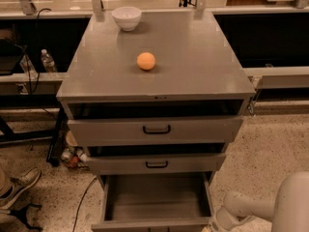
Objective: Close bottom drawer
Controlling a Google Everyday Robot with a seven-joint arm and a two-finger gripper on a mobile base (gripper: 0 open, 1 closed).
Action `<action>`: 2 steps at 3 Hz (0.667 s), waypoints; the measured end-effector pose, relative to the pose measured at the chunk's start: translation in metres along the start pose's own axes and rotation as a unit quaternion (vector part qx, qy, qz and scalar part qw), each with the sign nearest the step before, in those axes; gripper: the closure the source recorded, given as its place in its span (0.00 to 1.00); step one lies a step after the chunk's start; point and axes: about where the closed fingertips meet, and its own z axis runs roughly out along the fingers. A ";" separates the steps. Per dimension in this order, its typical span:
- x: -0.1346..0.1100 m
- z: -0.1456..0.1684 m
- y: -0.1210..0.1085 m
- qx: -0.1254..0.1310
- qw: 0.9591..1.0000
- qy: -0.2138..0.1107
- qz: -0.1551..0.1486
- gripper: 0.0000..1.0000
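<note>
Camera view: looks down from the front onto a grey cabinet (72, 93) with three drawers. Shows the bottom drawer (157, 197) pulled well out toward the camera, box bare inside, front panel running along the lower edge of the picture, handle out of sight there. Shows the top drawer (203, 129) and middle drawer (193, 164) each standing slightly proud too, dark gaps above them, black bar handles facing front.

On the surface (193, 57): a white bowl (127, 17) close to the far edge, toward the far-left corner; an orange ball (146, 61) near the middle, a little left, well apart from the bowl. Neither likely to matter for a push low down, though a hard shove could set the ball rolling.

Finds the white arm (246, 204) reaching in low from the right, with the tool (210, 227) just beside the bottom drawer's front right corner, mostly cut off by the lower edge; open or closed cannot be told. Placed there, probably, to get in front of the panel and press it straight back. Task judged not yet done, with the drawer's whole travel left to close
</note>
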 end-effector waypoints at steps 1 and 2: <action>-0.017 0.017 -0.012 -0.005 0.999 -0.032 0.000 1.00; -0.017 0.017 -0.012 -0.005 0.999 -0.032 0.000 1.00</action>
